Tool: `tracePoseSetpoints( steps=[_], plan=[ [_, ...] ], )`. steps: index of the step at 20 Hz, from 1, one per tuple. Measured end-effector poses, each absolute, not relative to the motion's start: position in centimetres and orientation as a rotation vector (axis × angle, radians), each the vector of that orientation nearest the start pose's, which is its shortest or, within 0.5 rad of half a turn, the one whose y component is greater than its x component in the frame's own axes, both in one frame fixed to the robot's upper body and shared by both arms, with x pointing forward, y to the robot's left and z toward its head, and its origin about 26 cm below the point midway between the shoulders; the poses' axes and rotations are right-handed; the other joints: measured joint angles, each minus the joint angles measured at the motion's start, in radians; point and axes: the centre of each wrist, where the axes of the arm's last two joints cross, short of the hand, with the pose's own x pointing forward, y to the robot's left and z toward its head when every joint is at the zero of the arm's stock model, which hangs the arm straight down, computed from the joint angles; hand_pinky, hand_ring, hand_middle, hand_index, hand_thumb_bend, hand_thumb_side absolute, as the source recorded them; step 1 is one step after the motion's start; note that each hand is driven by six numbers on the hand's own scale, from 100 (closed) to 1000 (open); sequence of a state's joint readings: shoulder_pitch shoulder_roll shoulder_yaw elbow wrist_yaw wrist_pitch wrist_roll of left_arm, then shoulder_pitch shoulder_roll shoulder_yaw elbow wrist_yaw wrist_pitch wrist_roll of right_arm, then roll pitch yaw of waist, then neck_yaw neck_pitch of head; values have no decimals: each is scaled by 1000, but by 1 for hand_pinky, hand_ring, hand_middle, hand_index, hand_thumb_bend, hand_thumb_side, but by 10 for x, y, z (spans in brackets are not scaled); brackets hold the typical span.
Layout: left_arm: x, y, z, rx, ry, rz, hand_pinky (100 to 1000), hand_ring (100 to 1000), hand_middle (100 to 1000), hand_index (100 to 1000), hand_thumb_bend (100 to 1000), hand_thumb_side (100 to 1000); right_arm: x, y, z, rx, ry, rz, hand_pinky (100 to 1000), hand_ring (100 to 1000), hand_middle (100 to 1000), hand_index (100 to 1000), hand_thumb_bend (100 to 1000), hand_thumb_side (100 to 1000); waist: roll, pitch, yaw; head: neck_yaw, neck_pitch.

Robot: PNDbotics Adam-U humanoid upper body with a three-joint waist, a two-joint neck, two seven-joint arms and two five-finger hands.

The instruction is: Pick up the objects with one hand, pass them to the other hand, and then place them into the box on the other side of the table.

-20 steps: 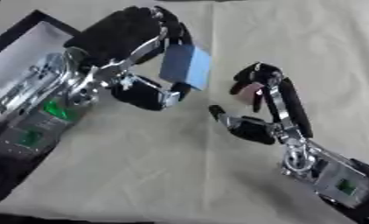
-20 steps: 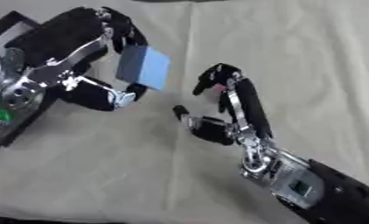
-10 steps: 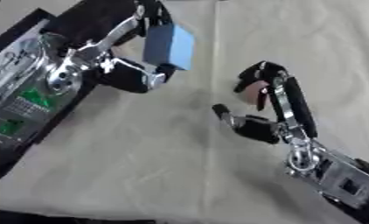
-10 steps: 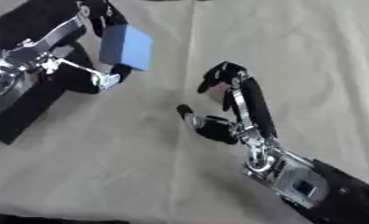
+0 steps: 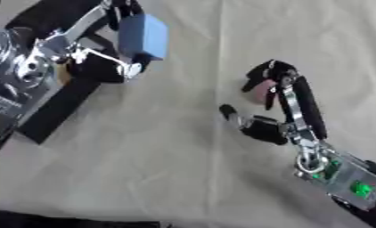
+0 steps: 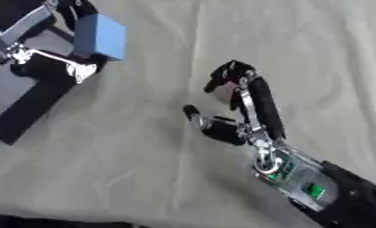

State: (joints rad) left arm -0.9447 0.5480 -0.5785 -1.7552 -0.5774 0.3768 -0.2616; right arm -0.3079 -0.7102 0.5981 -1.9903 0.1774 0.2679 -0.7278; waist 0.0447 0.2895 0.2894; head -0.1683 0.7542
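While the left robot hand (image 5: 117, 42) reaches in from the upper left corner, it carries a light blue block (image 5: 144, 35), which looks pinched between the dark fingers above and behind it and the thumb below, whose pale tip (image 5: 132, 69) shows under the block's lower edge. Held this way, the block hangs in the air, tilted, over the right-hand rim of a black box (image 6: 26, 103) that lies at the left side of the view, its long dark wall running slantwise down toward the lower left. Much of the box is hidden by the silver and black forearm of the left arm. Further right, well apart from the block, the right robot hand (image 6: 239, 111) comes up from the lower right corner over the beige cloth-covered surface (image 5: 160, 160). Its fingers (image 6: 226, 75) are bent forward at their tips and its thumb (image 6: 195, 114) juts out to the left, with a clear gap between them and nothing inside that gap, yet this hand is not empty. A pinkish round object shows at the inner side of its bent fingers. Green markings show on the wrist plates of both arms.
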Motion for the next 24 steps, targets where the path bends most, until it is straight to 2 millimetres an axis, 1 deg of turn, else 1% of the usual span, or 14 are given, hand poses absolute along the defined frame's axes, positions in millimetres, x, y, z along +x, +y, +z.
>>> tracePoseSetpoints(
  steps=[8, 14, 18, 21, 24],
  plan=[
    [348, 150, 285, 887, -1886, -1341, 764, 545, 369, 403, 100, 140, 267, -204, 137, -704, -2088, 511, 221, 600, 580, 471, 589, 100, 0, 0, 0, 23, -2],
    [351, 169, 284, 937, -1859, -1278, 760, 546, 370, 403, 100, 129, 267, -206, 138, -714, -2092, 507, 221, 600, 580, 470, 589, 100, 0, 0, -1, 39, -12],
    [353, 182, 284, 982, -1840, -1248, 754, 547, 355, 402, 100, 117, 267, -206, 137, -720, -2096, 508, 220, 600, 580, 470, 590, 100, 0, 0, -4, 53, -19],
    [353, 192, 283, 1013, -1824, -1229, 751, 549, 356, 372, 100, 112, 267, -207, 137, -722, -2095, 505, 220, 599, 580, 469, 590, 100, 0, 0, -6, 67, -21],
    [354, 200, 282, 1037, -1805, -1217, 750, 549, 356, 372, 100, 110, 267, -207, 137, -723, -2096, 503, 221, 599, 579, 469, 590, 100, 0, 0, -7, 79, -27]
  ],
)
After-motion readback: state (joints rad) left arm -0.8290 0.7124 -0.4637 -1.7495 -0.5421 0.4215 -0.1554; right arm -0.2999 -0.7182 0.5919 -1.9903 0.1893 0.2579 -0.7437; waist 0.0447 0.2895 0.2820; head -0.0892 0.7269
